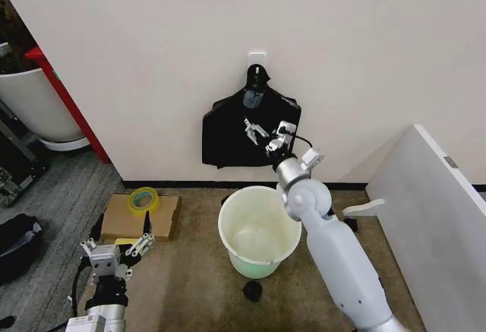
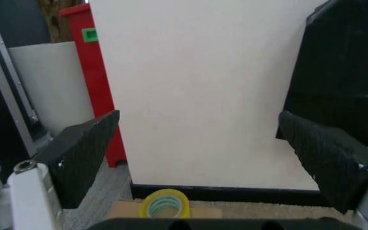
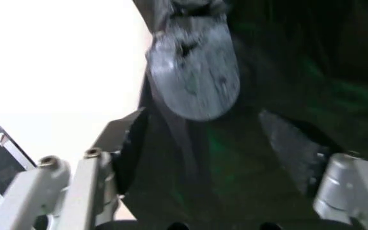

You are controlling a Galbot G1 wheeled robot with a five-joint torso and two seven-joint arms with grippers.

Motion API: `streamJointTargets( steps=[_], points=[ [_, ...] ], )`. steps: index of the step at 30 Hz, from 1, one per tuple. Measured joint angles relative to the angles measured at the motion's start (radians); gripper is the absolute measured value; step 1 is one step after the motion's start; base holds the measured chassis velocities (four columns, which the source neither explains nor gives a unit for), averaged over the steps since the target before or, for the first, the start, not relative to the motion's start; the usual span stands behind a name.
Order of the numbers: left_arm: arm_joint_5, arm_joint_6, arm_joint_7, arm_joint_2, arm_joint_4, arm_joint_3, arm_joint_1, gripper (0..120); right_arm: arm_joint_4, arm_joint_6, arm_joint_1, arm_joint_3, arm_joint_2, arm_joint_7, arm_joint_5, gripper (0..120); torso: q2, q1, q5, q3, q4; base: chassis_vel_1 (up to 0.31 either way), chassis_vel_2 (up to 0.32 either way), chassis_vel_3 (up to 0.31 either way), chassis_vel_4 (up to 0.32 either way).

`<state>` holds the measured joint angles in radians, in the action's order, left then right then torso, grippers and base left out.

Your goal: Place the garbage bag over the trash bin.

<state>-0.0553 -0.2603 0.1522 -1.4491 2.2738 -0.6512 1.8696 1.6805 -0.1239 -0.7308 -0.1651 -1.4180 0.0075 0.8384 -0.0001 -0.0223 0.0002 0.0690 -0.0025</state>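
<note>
Garbage bag among bundle hanging on wall above trash bin; right tool spread against it, pinching nothing. Risk: grabbing several bags. Left tool spread, parked high.

Even, soft room light filled the head view, and the white wall was bright without glare. The trash bin cast only a faint shadow on the carpet. In the right wrist view the wall was blown out to plain white, while the hanging black bags were dark, smeared and out of focus. The left wrist view was sharper, its near black fingers slightly soft.
</note>
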Motion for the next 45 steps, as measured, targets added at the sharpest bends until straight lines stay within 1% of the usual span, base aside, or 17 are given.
streamJointTargets(
  steps=[1,7,8,10,11,13,14,15,17,28,30,33,34,37,42,43,45],
  points=[
    [0.0,0.0,0.0,0.0,0.0,0.0,0.0,98,0.0,0.0,0.0,0.0,0.0,0.0,0.0,63,0.0,0.0,0.0,0.0,0.0,0.0,0.0,0.0,0.0],
    [-0.006,0.001,0.008,-0.009,-0.002,-0.001,-0.007,98,0.002,-0.008,0.027,0.005,0.003,0.021,0.027,41,0.0,0.0,0.0,0.0,0.0,0.0,0.0,0.0,0.0],
    [-0.006,0.001,0.008,-0.009,-0.002,-0.001,-0.007,98,0.002,-0.008,0.027,0.005,0.003,0.021,0.027,41,0.0,0.0,0.0,0.0,0.0,0.0,0.0,0.0,0.0],
    [-0.009,-0.002,0.008,-0.008,-0.005,-0.001,-0.007,97,0.011,-0.008,0.024,0.005,0.003,0.023,0.026,33,0.0,0.0,0.0001,0.0,0.0,0.0,0.0,0.0,0.0],
    [-0.009,-0.002,0.008,-0.008,-0.005,-0.001,-0.007,97,0.011,-0.008,0.024,0.005,0.003,0.023,0.026,33,0.0,0.0,0.0001,0.0,0.0,0.0,0.0,0.0,0.0],
    [-0.014,-0.005,0.01,-0.002,-0.011,-0.005,-0.012,98,0.021,-0.008,0.019,0.004,0.0,0.023,0.018,16,0.0,0.0,0.0,0.0,-0.0001,0.0,0.0,0.0,0.0],
    [-0.015,-0.005,0.01,-0.001,-0.012,-0.005,-0.012,98,0.021,-0.008,0.019,0.004,0.0,0.023,0.018,15,0.0,0.0,0.0,0.0,0.0,0.0,0.0,0.0,0.0],
    [-0.015,-0.005,0.013,0.002,-0.013,-0.005,-0.014,98,0.022,-0.008,0.021,0.005,0.001,0.023,0.017,8,0.0,0.0,0.0001,0.0,0.0,0.0,0.0,0.0,0.0],
    [-0.015,-0.005,0.014,0.007,-0.013,-0.005,-0.015,98,0.022,-0.008,0.024,0.007,0.001,0.023,0.017,0,0.0,0.0,0.0,0.0,0.0,0.0,0.0,0.0,0.0],
    [-0.019,-0.006,0.018,0.01,-0.005,-0.004,-0.015,98,0.029,0.003,0.01,0.0,0.007,0.042,0.017,0,0.0,0.0,0.0,0.0,0.0001,0.0,0.0,0.0,0.0],
    [-0.019,-0.007,0.018,0.008,-0.005,-0.002,-0.014,98,0.05,0.011,-0.023,-0.001,0.021,0.041,-0.007,0,0.0,0.0,0.0,0.0,0.0002,0.0,0.0,0.0,0.0],
    [-0.018,-0.007,0.018,0.008,-0.005,0.0,-0.015,97,0.112,0.023,-0.114,-0.001,0.061,0.031,-0.061,0,0.0,0.0,0.0003,0.0,-0.0001,0.0,0.0,0.0,0.0],
    [-0.018,-0.007,0.018,0.008,-0.005,0.0,-0.015,97,0.112,0.023,-0.114,-0.001,0.061,0.031,-0.061,0,0.0,0.0,0.0003,0.0,-0.0001,0.0,0.0,0.0,0.0],
    [-0.015,-0.006,0.019,0.008,-0.01,0.005,-0.02,98,0.195,0.021,-0.21,-0.002,0.104,0.026,-0.082,0,0.0,0.0,0.0003,0.0,-0.0003,0.0,0.0,0.0,0.0],
    [-0.008,-0.004,0.021,0.006,-0.011,0.016,-0.023,98,0.286,0.061,-0.343,-0.012,0.178,-0.013,-0.202,0,0.0,0.0,0.0001,0.0,-0.0001,0.0,0.0,0.0,0.0],
    [-0.008,-0.004,0.021,0.006,-0.011,0.016,-0.023,98,0.286,0.061,-0.343,-0.012,0.178,-0.013,-0.202,0,0.0,0.0,0.0001,0.0,-0.0001,0.0,0.0,0.0,0.0],
    [-0.008,-0.004,0.021,0.007,-0.013,0.018,-0.023,98,0.308,0.084,-0.402,-0.022,0.197,-0.03,-0.25,0,0.0,0.0,0.0003,0.0,0.0001,0.0,0.0,0.0,0.0]
  ],
)
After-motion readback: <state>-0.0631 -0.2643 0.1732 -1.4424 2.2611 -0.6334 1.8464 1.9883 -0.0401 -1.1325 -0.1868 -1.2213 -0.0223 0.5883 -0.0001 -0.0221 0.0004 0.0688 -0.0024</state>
